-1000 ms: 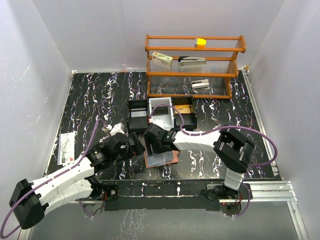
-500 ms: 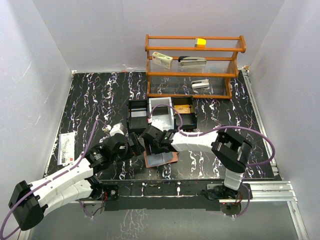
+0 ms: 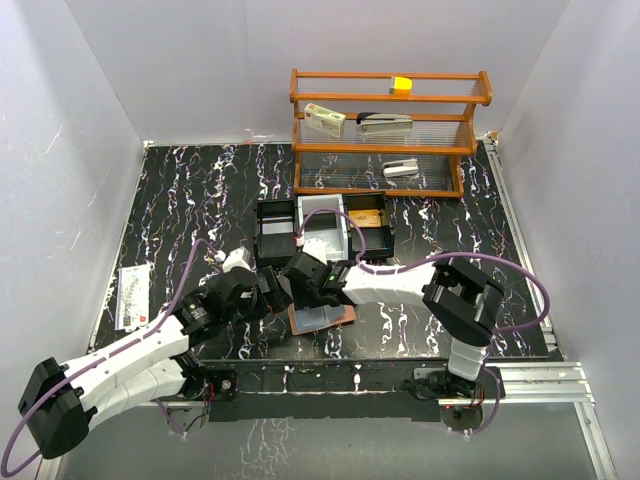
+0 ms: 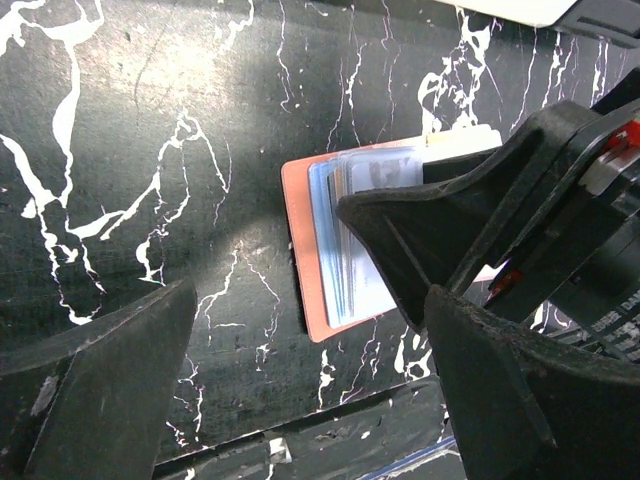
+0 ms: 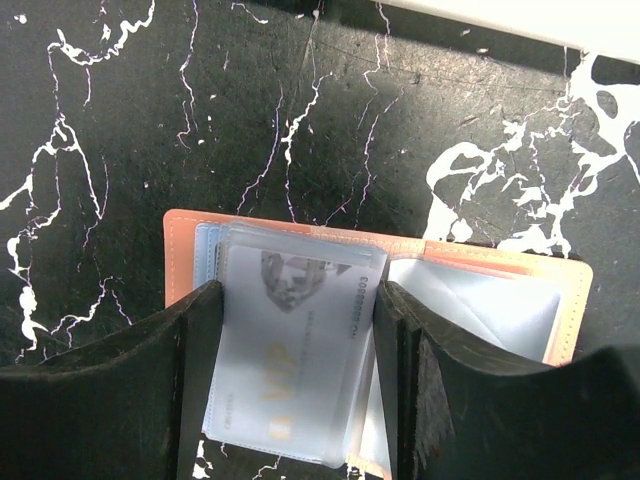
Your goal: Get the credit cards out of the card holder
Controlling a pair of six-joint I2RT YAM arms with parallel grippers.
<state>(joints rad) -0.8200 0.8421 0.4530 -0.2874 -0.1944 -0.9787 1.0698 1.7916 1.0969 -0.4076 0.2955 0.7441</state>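
The card holder (image 3: 325,318) lies open on the black marble table near the front edge, salmon outside and pale blue inside. In the right wrist view the card holder (image 5: 480,262) shows clear sleeves with a white "VIP" credit card (image 5: 290,350) on top. My right gripper (image 5: 298,385) has its fingers against both long edges of that card stack, and in the top view the right gripper (image 3: 308,285) sits over the holder. My left gripper (image 4: 310,400) is open and empty, low over the table just left of the holder (image 4: 305,250); it also shows from above (image 3: 272,298).
Black and white trays (image 3: 275,232) stand just behind the card holder. A wooden shelf (image 3: 390,130) with small boxes and a stapler is at the back. A paper packet (image 3: 133,295) lies at the left edge. The table's front edge (image 4: 330,420) is close.
My right gripper has shifted slightly left over the card holder. The left arm has edged a little toward it. The card holder has stayed in place.
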